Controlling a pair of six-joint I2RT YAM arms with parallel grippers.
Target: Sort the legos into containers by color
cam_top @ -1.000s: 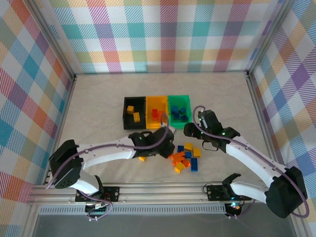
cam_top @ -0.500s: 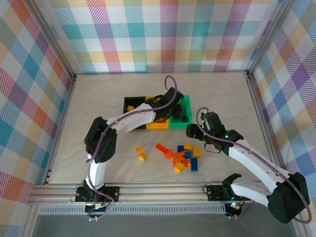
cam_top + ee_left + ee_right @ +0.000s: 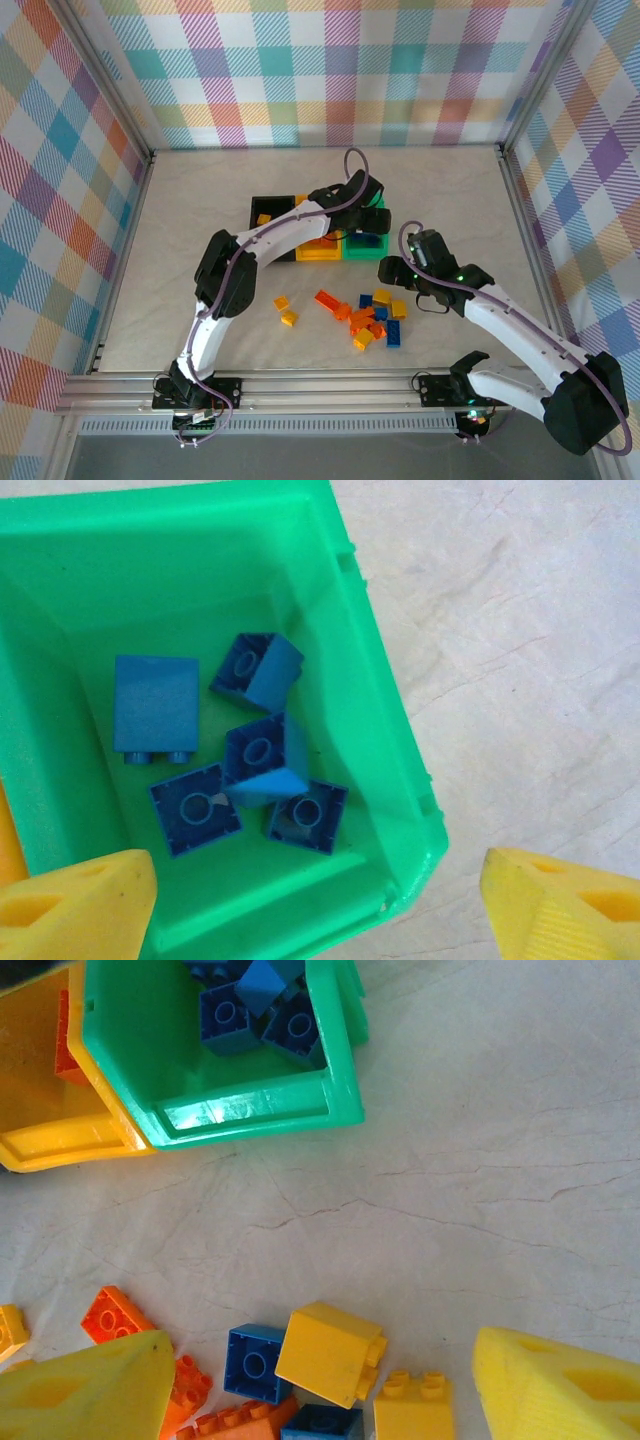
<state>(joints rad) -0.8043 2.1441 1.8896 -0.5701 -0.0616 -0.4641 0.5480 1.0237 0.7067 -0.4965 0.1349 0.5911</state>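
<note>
- Hovering over the green bin (image 3: 366, 249), the left hand (image 3: 369, 216) is spread wide, with nothing between its yellow fingers (image 3: 75, 900).
- Inside the green bin lie five blue bricks (image 3: 258, 765), bunched near its middle. Some are tipped on edge, studs facing down or sideways.
- The orange bin (image 3: 318, 251) is joined to the green bin's left side and has orange bricks (image 3: 63, 1045) in it.
- The black bin (image 3: 268, 238) sits one further left of the green bin, with a yellow brick (image 3: 263, 219) inside.
- The right hand (image 3: 393, 268) hangs just on the near side of the green bin, open too and gripping nothing.
- On the bench (image 3: 200, 220), nearer than the green bin, lies a loose pile (image 3: 372, 320) of yellow, orange and blue bricks.
- Two small bricks (image 3: 285, 310) lie apart, off to the near-left of the green bin.
</note>
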